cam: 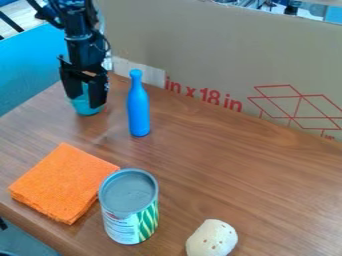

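And here, at the upper left of the wooden table (220, 165), the black two-finger gripper (84, 101) hangs right at a translucent teal cup (87, 108); whether it grasps the cup or has released it, I can't tell. Just beside them, a slim blue bottle (138, 112) stands upright. Nearer the front lies a folded orange cloth (65, 182), and close by its right side, an upright metal can with a green-striped label (129, 212). Over at the lower right, a pale, rounded object with brown spots (211, 239)! Behind it all, brown cardboard with red print (220, 50).
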You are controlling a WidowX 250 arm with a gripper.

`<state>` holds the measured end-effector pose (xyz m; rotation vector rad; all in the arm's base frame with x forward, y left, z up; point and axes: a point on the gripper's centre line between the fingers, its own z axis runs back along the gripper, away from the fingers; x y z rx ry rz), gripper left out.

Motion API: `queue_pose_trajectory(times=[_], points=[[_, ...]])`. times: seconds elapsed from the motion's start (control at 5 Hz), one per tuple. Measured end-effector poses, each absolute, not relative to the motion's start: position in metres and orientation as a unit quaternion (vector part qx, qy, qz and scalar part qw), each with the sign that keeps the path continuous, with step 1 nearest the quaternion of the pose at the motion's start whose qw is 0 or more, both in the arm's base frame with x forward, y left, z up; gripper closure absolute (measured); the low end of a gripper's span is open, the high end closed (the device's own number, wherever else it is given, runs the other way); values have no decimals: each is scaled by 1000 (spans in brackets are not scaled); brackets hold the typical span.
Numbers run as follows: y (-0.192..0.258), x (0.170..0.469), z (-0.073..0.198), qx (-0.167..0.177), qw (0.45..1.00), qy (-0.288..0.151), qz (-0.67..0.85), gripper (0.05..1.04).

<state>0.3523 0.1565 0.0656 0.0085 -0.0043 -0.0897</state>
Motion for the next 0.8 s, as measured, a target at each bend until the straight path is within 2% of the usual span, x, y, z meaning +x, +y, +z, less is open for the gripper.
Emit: queue_pose_trajectory(times=[0.2,0.4,0.6,0.8], points=[[156,355,64,9,999,-5,-48,82],[155,358,58,12,999,1,-47,143],[156,360,58,16,999,2,-48,400],[157,359,55,16,999,6,-47,698]])
